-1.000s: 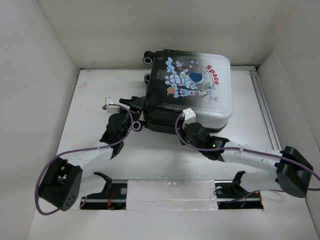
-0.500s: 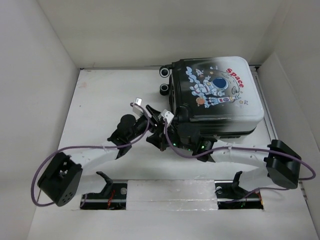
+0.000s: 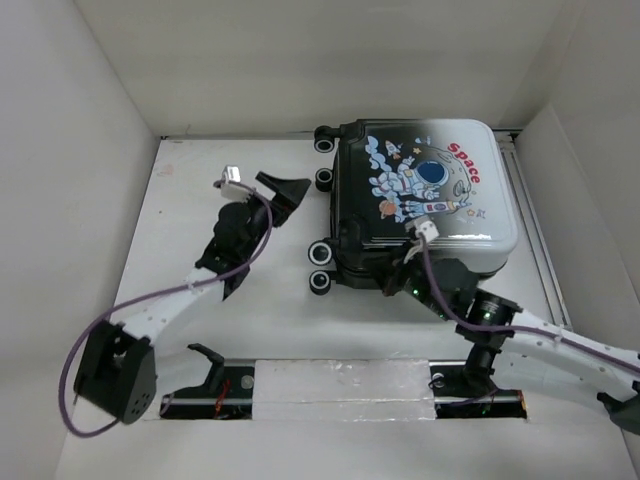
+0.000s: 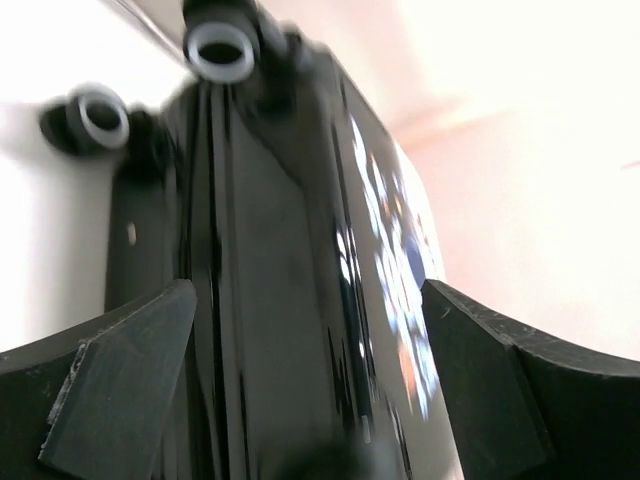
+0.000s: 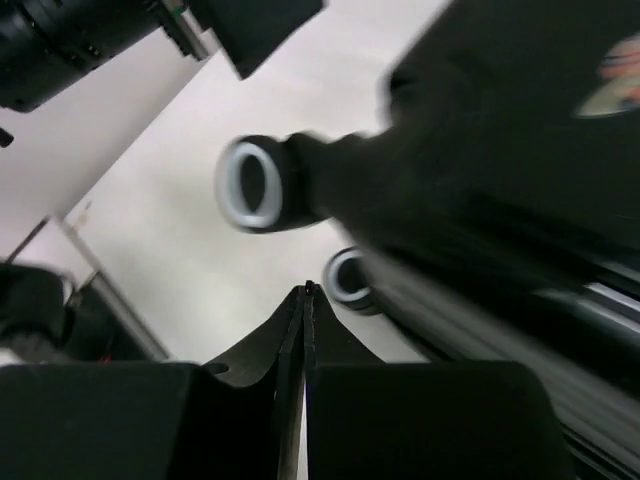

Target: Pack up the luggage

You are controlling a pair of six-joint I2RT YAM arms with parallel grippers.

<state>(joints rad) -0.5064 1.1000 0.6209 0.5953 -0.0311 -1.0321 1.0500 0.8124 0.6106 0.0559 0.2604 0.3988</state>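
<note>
2 white arms point(image 3: 165, 312), purple cables point(image 3: 66, 375)

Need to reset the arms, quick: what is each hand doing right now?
Left hand: open, holding nothing.
Right hand: closed, empty.

White counter, walled on three sides, with one suitcase lying on it.

The flat white counter point(image 3: 200, 330) carries a black-to-white hard-shell wheeled suitcase point(image 3: 430, 200) on its far right part. The suitcase is closed and lies flat, its astronaut print and red "Space" lettering facing up. Its black wheels with pale rims point(image 3: 321, 281) point toward the counter's left side. Along the near edge runs a pale taped strip point(image 3: 340, 385) with a black bracket point(image 3: 208, 362) near each end.
</note>
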